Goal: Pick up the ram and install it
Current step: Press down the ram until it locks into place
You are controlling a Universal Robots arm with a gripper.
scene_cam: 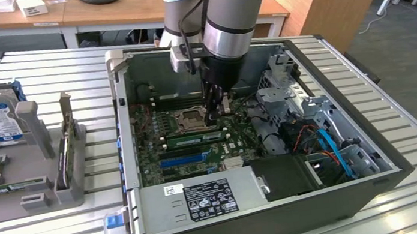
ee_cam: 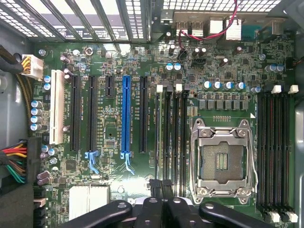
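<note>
The pincer [scene_cam: 219, 108] is hanging pressed together, pinching nothing visible, inside the computer case [scene_cam: 124, 134]. The ram [scene_cam: 195, 138] is sitting edge-up beside the CPU socket [scene_cam: 190, 118]. It is probably light, stiff and fragile, best held by its flat sides at mid-length.

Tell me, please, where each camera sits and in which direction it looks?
Exterior view: above and off the arm, looking down at the open computer case on the slatted table; the arm reaches into it.
Wrist view: on the wrist, facing straight down onto the motherboard; the gripper shows.
Both show the blue slot and the CPU socket.
</note>
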